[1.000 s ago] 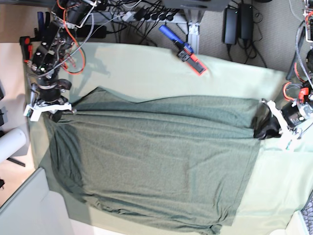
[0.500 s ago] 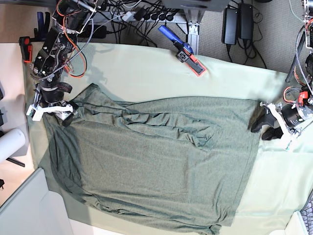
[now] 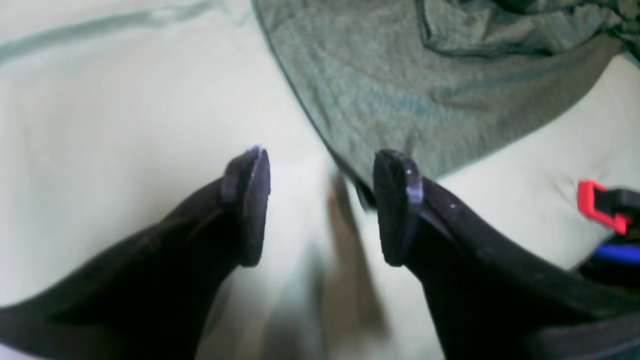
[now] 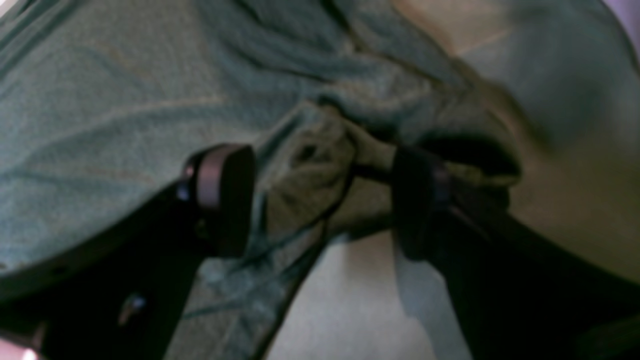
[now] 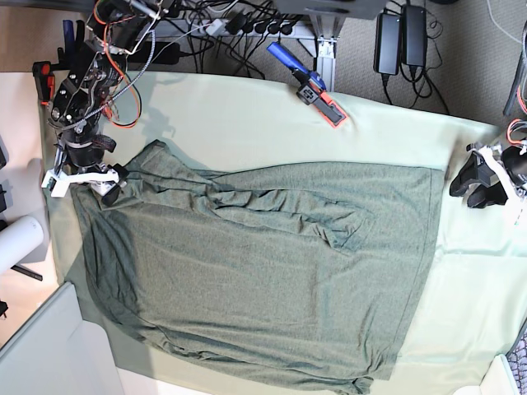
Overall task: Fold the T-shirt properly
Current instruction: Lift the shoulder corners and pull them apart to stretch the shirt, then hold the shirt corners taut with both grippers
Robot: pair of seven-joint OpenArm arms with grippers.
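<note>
I'm looking at the T-shirt (image 5: 255, 271) spread flat across the middle of the base view, lying on the pale green table sheet (image 5: 247, 115), with a ridge of wrinkles running from its upper left toward the centre. My left gripper (image 5: 476, 183) sits at the right edge of that view, clear of the shirt's right hem, over bare sheet. From the left wrist camera its jaws stand wide apart with nothing between them; the shirt's edge (image 3: 400, 90) lies just beyond the fingertips, in the upper middle of the frame. My right gripper (image 5: 105, 179) is at the upper left of the base view, right at the shirt's corner. On the right wrist camera its jaws are released too, spread wide, and a bunched lump of shirt fabric (image 4: 320, 165) sits between the two pads, not pinched. A red and blue tool (image 5: 311, 85) lies on the sheet at the top centre. I can't read any writing anywhere.
</note>
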